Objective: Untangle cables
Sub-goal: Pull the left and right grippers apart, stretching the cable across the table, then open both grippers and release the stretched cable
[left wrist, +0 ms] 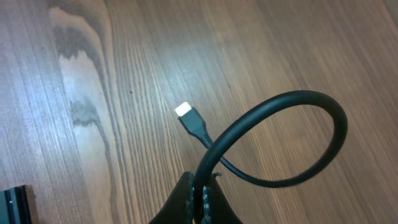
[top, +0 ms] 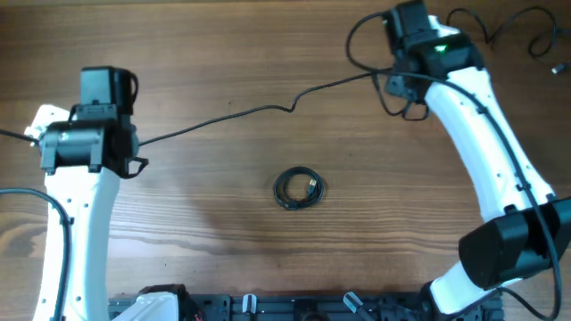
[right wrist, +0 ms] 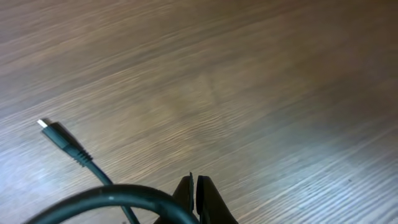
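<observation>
A long thin black cable (top: 241, 112) runs across the wood table from my left gripper (top: 134, 147) to my right gripper (top: 395, 85), with a small kink near its middle. My left gripper (left wrist: 202, 196) is shut on this cable (left wrist: 298, 99), which loops round to a white-tipped plug (left wrist: 188, 116) hanging above the table. My right gripper (right wrist: 194, 193) is shut, and the cable (right wrist: 106, 198) arcs into its jaws; its other plug (right wrist: 55, 132) hangs to the left. A second cable sits as a small tight coil (top: 299, 189) at the table's middle, apart from both grippers.
More thin black cords (top: 504, 25) with a plug end (top: 558, 67) lie at the table's far right corner, behind the right arm. A black rail (top: 268, 308) runs along the front edge. The white arms stand at the left and right sides.
</observation>
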{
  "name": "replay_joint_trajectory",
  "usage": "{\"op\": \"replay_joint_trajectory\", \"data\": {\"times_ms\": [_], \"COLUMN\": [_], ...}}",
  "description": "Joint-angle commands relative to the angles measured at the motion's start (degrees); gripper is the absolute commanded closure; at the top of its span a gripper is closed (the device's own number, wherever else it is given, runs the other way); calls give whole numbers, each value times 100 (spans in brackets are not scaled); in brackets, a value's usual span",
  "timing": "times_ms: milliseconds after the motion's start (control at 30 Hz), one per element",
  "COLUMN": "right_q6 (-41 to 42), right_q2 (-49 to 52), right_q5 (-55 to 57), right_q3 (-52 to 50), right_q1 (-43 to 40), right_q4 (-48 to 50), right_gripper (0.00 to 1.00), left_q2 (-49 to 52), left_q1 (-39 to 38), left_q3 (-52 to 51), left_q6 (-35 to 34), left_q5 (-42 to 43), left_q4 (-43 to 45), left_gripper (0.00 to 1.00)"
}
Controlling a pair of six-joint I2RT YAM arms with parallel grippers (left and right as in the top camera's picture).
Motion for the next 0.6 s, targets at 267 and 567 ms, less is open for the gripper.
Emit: {"op": "replay_joint_trajectory", "data": {"times_ms": [267, 567], "right_q6": [-59, 485], "right_q2": [74, 74], "right_q5": [-1943, -1314], "right_q3": [-11, -11], "right_q1": [-863, -909], "right_q4": [142, 164], "right_gripper": [96, 96], "left_q2": [33, 396], "left_q1": [393, 389], "left_q3": [7, 4], "left_q6": [197, 1154], "left_q5": [1965, 2334], "left_q4": [315, 581], "left_gripper": [81, 28]}}
